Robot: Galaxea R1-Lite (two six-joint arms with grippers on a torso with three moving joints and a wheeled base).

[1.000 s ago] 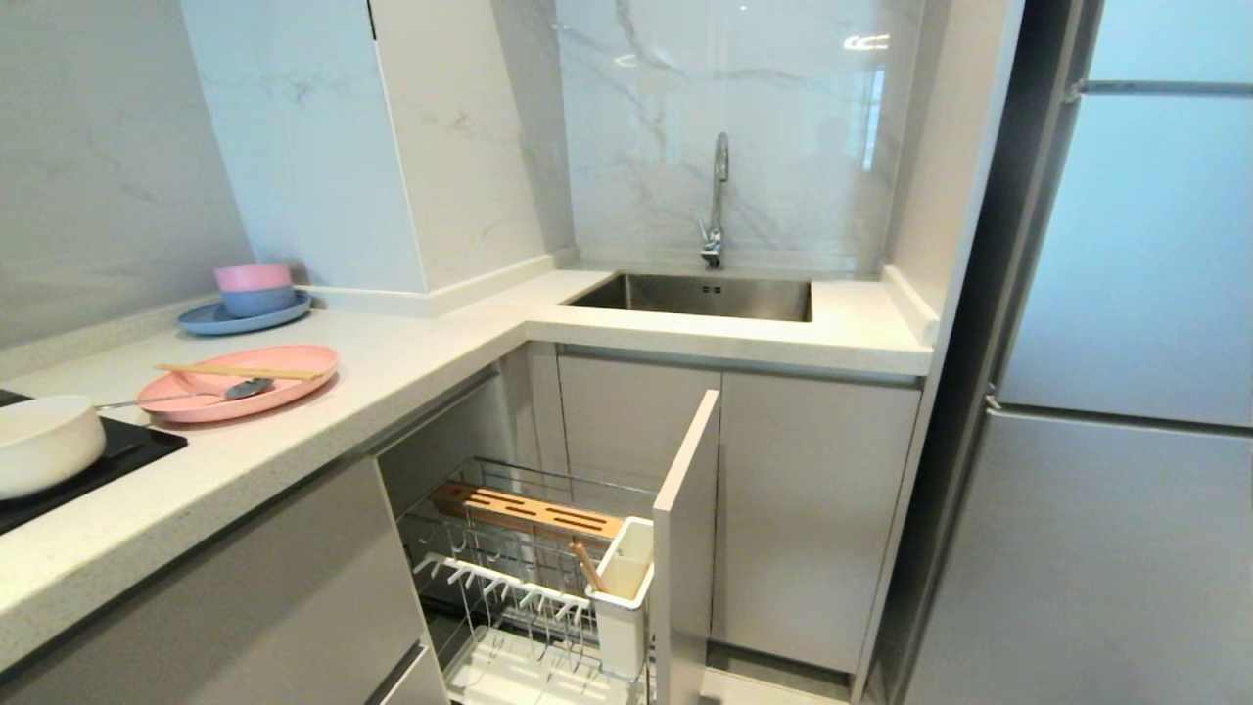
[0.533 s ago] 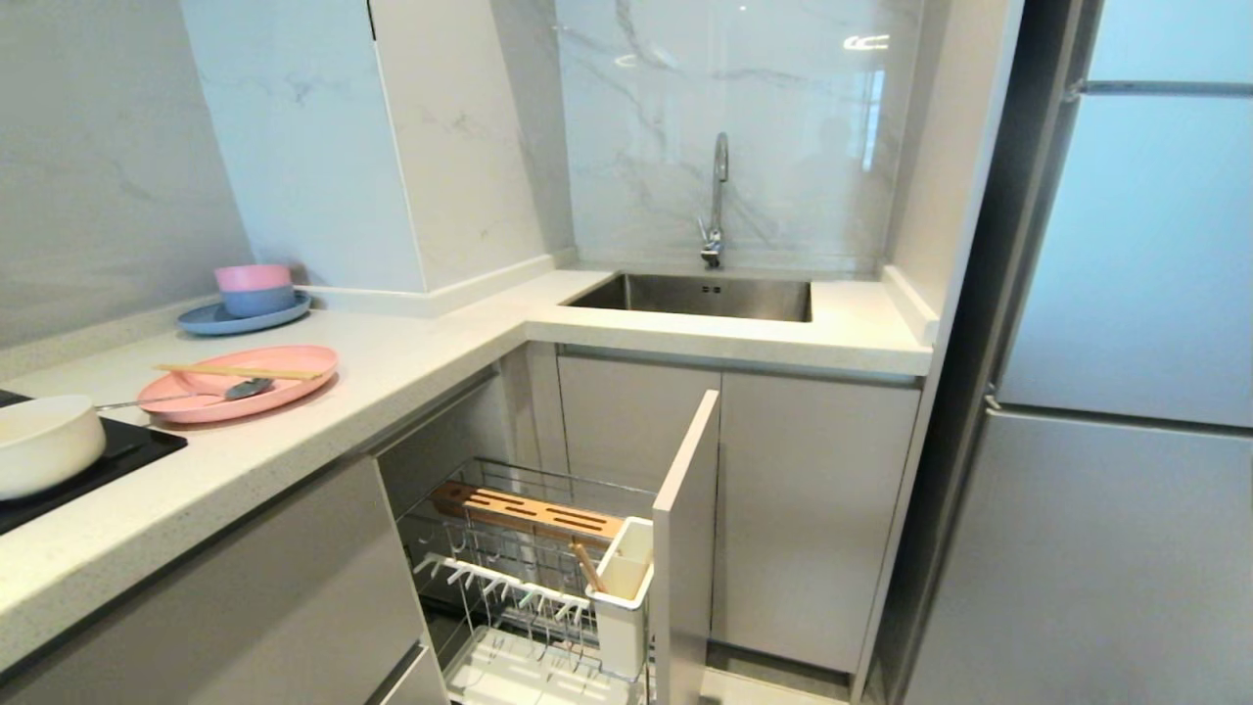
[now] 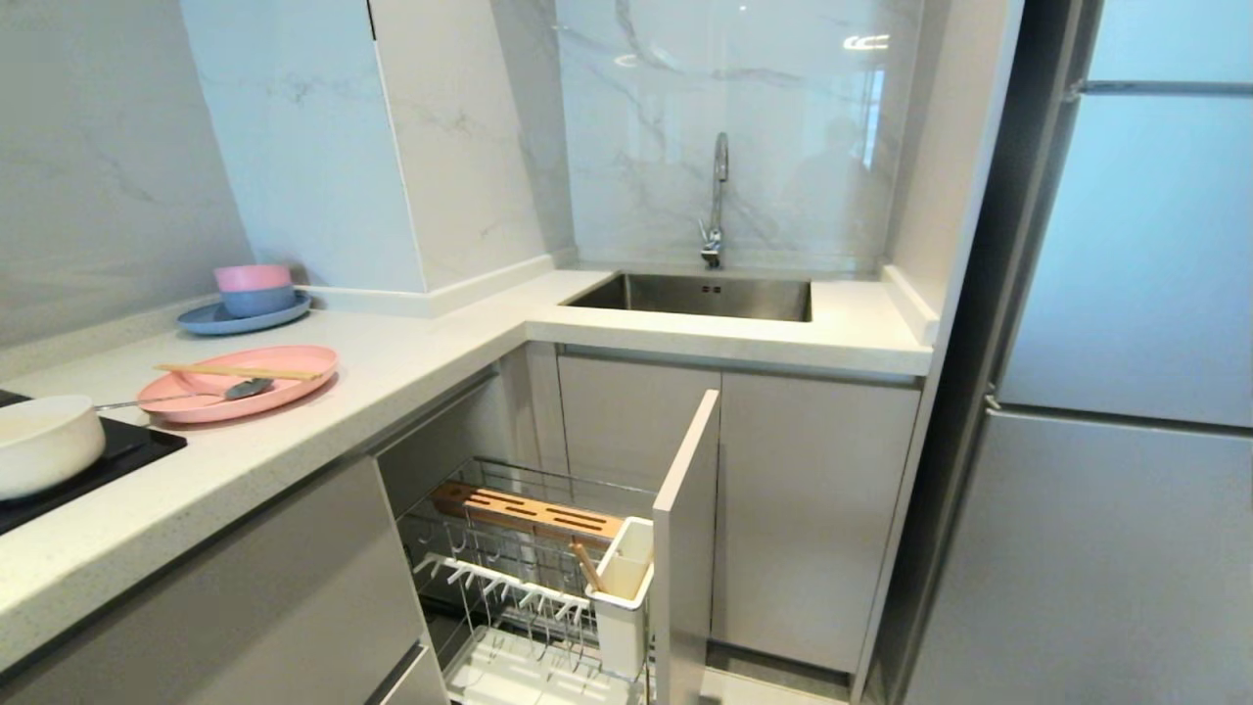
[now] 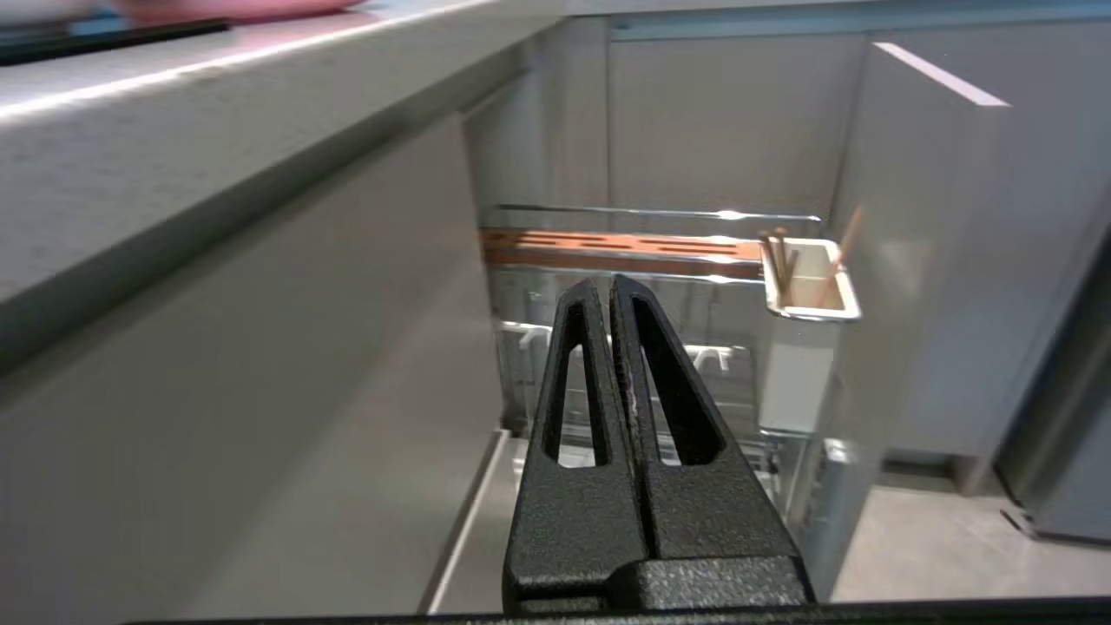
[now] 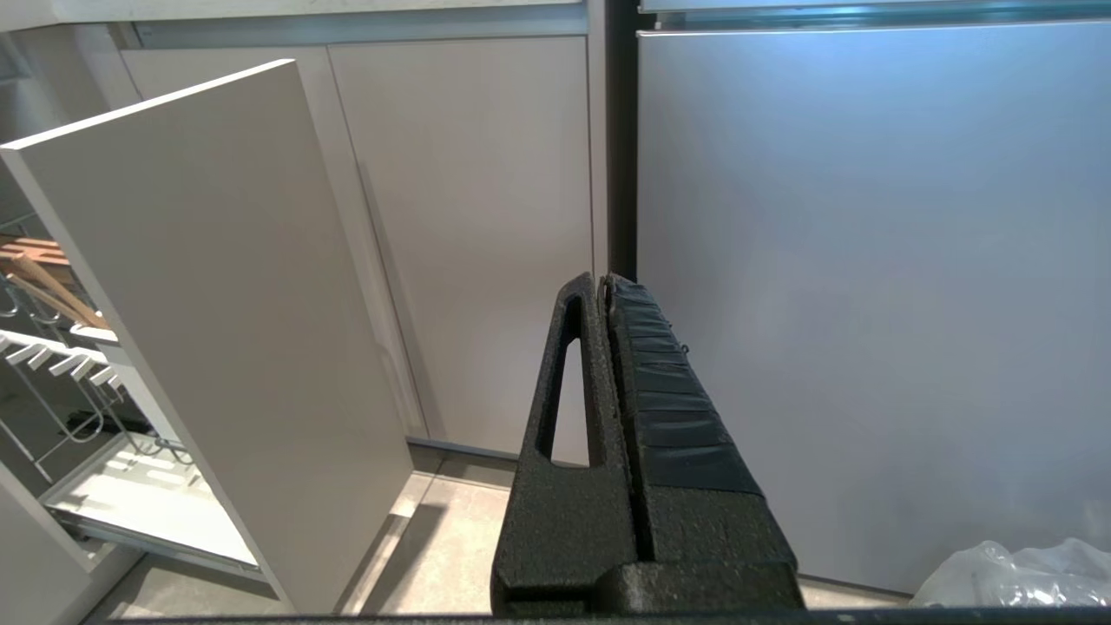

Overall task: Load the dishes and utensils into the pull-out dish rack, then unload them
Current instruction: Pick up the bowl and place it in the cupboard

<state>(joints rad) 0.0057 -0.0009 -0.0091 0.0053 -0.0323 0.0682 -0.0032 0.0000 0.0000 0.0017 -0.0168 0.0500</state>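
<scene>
The cream-white bowl (image 3: 44, 446) sits on the black cooktop at the counter's left end. The wooden chopsticks (image 3: 240, 371) and the metal spoon (image 3: 196, 396) lie across a pink plate (image 3: 284, 384). Below the counter the pull-out dish rack (image 3: 519, 573) stands drawn out, with its orange-wood strip (image 4: 608, 250) and a white utensil cup (image 4: 803, 347) that has thin wooden sticks (image 4: 777, 256) in it. My left gripper (image 4: 610, 282) is shut and empty, low by the cabinet fronts, pointing at the rack. My right gripper (image 5: 603, 279) is shut and empty, facing the cabinet doors. Neither arm shows in the head view.
The rack's tall grey cabinet front (image 3: 685, 529) juts out into the floor space. A blue plate (image 3: 201, 318) with stacked pink and blue bowls stands at the back left. The sink (image 3: 700, 294) and faucet (image 3: 718, 196) are in the corner; a fridge (image 3: 1126, 392) fills the right. A plastic bag (image 5: 1015, 573) lies on the floor.
</scene>
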